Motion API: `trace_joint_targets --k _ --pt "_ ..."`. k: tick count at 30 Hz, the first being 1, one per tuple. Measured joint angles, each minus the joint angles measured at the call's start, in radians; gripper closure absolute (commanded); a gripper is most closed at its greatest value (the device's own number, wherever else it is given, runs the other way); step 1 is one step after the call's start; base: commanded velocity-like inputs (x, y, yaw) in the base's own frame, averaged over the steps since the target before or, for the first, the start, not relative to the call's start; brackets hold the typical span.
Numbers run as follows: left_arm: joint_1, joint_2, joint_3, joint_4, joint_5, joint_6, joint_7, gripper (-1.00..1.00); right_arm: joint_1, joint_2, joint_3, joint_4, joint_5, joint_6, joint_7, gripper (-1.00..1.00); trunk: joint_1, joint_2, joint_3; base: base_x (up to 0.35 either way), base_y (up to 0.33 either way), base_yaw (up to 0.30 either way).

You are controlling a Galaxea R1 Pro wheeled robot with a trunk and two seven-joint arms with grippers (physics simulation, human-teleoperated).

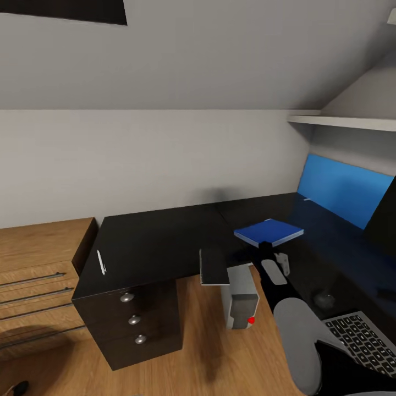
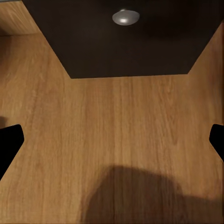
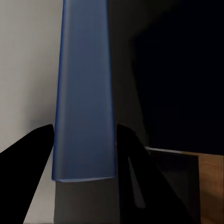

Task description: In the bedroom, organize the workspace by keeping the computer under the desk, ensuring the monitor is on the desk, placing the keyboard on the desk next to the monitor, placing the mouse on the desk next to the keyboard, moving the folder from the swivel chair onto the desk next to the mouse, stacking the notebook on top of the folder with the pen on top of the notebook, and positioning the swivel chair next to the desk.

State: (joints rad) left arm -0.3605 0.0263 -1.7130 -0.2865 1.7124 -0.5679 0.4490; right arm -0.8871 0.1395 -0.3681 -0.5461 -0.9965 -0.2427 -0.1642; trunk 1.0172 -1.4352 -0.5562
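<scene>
My right gripper (image 1: 268, 246) is shut on the near edge of the blue folder (image 1: 269, 231), over the inner corner of the black desk (image 1: 159, 236). In the right wrist view the folder (image 3: 84, 102) runs between both fingers (image 3: 130, 158). A white pen (image 1: 101, 262) lies near the desk's left end. The dark notebook (image 1: 213, 266) juts over the desk's front edge, above the grey computer (image 1: 240, 297) on the floor. The keyboard (image 1: 360, 340) and the mouse (image 1: 324, 300) lie on the right wing, by the monitor (image 1: 385, 220). My left gripper (image 2: 112, 140) is open over the floor. The swivel chair is out of view.
Drawers with silver knobs (image 1: 134, 319) close the desk's left end, and one knob (image 2: 125, 17) faces the left wrist. A low wooden chest of drawers (image 1: 38, 264) stands left of the desk. A blue wall panel (image 1: 344, 195) and a white shelf (image 1: 341, 121) sit above the right wing.
</scene>
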Motion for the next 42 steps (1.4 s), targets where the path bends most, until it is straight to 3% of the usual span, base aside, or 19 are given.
trace_joint_targets --k 28,42 --pt "0.000 -0.004 0.000 0.000 0.001 -0.001 0.001 -1.00 0.001 -0.004 -0.011 0.000 0.004 0.010 0.000 1.00 0.000 0.000 0.000 -0.082 0.000 -0.001" --pt "0.000 -0.004 0.000 0.000 0.001 0.000 0.001 -1.00 0.001 -0.004 -0.013 0.001 0.001 0.010 -0.002 1.00 0.000 0.000 -0.012 -0.003 0.000 -0.173"
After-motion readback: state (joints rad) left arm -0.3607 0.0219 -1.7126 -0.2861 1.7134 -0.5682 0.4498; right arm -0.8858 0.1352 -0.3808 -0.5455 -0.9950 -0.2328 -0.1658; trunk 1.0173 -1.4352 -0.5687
